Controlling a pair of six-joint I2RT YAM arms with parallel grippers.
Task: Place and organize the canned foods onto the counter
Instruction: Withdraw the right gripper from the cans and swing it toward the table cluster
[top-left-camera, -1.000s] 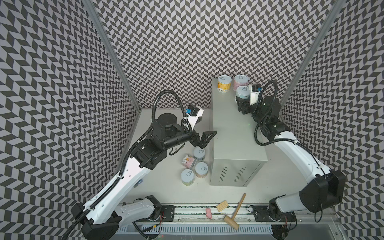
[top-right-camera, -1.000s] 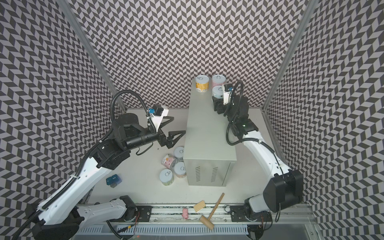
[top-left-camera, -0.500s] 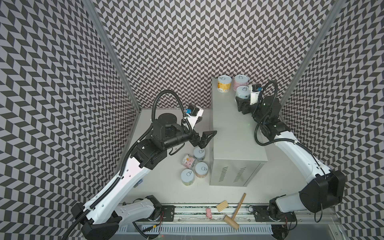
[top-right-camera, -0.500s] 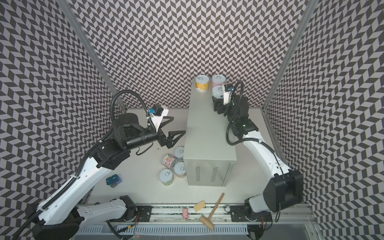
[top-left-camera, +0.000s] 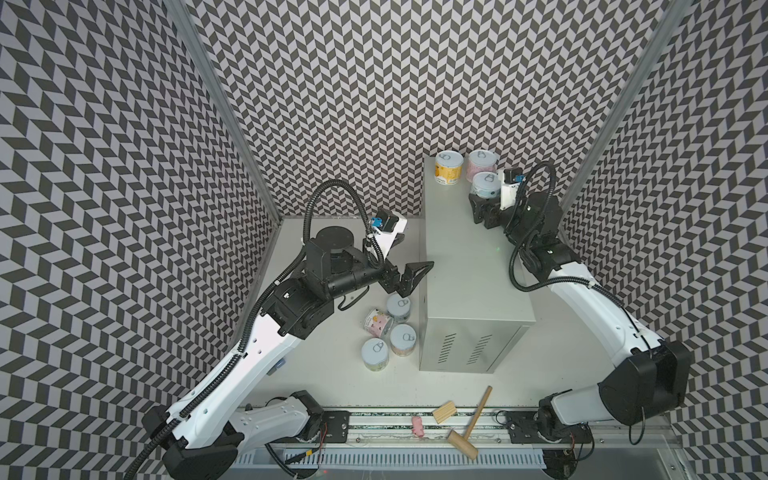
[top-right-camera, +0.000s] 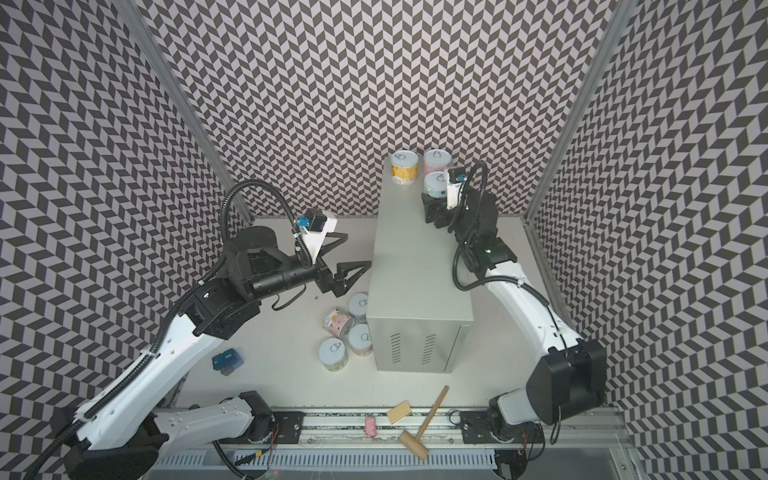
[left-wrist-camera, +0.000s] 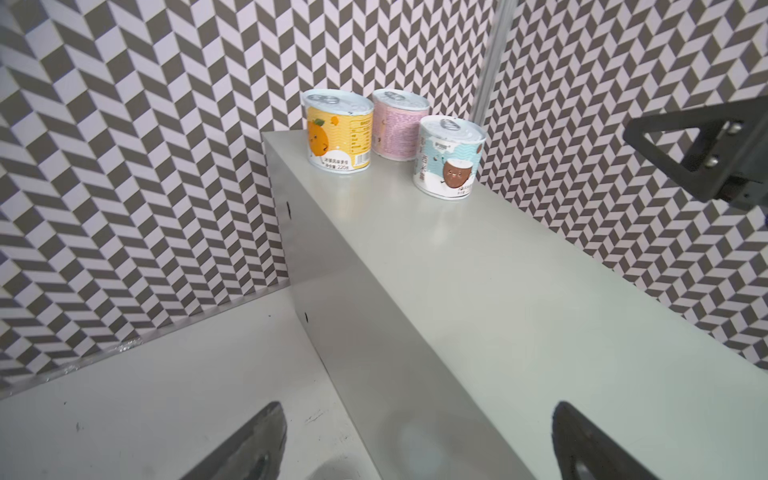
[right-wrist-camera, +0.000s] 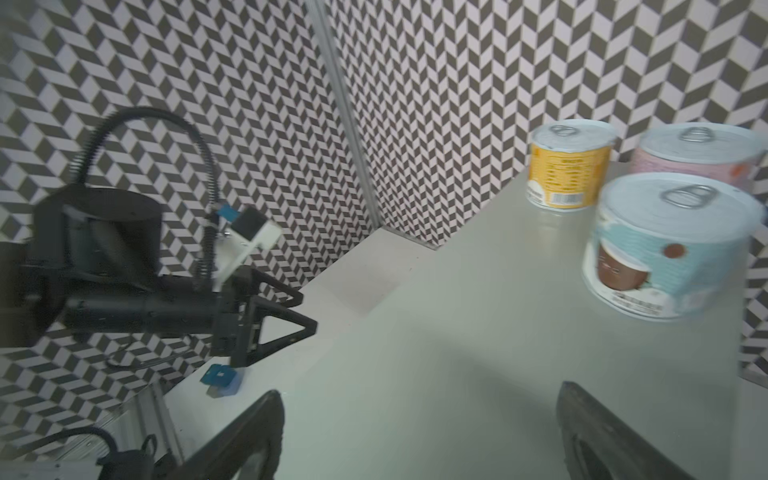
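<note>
Stock on my grey table (top-left-camera: 465, 266) — yellow can (top-left-camera: 448, 168), pink can (top-left-camera: 482, 165), blue can (top-left-camera: 485, 190), all upright, right claw (top-left-camera: 482, 210) parted, empty, close by blue can, left claw (top-left-camera: 417, 250) spread wide, empty.

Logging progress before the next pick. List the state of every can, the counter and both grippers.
Counter: carries three cans at its far end.
Yellow can: upright on the counter.
Pink can: upright on the counter.
Light blue can: upright on the counter, ungripped.
Fallen pink can: tipped over on the tabletop.
Three other cans: upright on the tabletop.
Left gripper: open, empty.
Right gripper: open, empty.
</note>
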